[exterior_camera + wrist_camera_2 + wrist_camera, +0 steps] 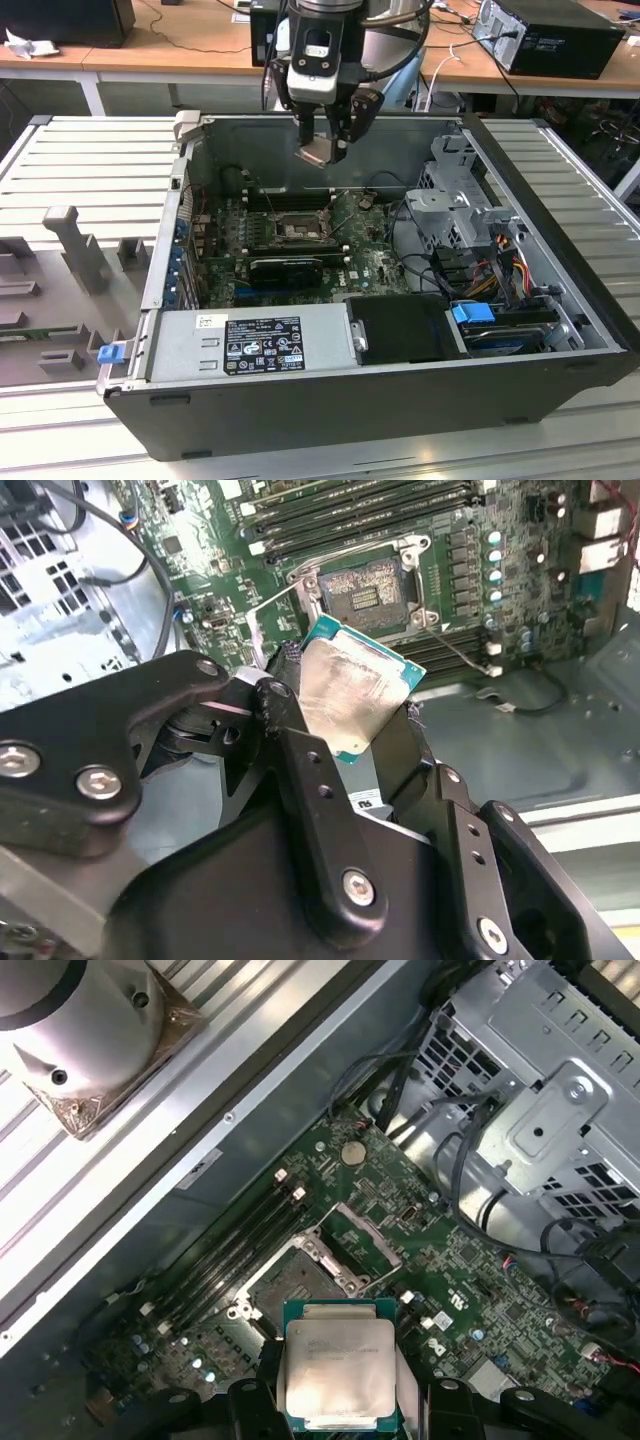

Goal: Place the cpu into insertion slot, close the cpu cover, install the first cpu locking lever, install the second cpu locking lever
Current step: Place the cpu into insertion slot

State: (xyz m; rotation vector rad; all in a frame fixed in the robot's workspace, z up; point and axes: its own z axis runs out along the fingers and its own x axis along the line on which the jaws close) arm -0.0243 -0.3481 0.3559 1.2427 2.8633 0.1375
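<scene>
1. cpu (pixel 350 695): gripped in the claw (pixel 327 138), which is closed on two opposite edges. Its dull metal face shows in both wrist views, and it sits tilted in the second wrist view.
2. Position: in the air over the open computer case (pixel 330 400), above the motherboard (pixel 372 265) and well clear of it.
3. insertion slot (pixel 290 1280): bare, with nothing seated in it.
4. cpu cover (pixel 372 1232): looks swung up just beside the slot.
5. Handling, as a judgement: light, thin and stiff. The smooth lid is probably slippery. The green edges and the underside are likely fragile.
6. Hold: opposite edges only, with a modest squeeze, keeping pads off the flat faces.
</scene>
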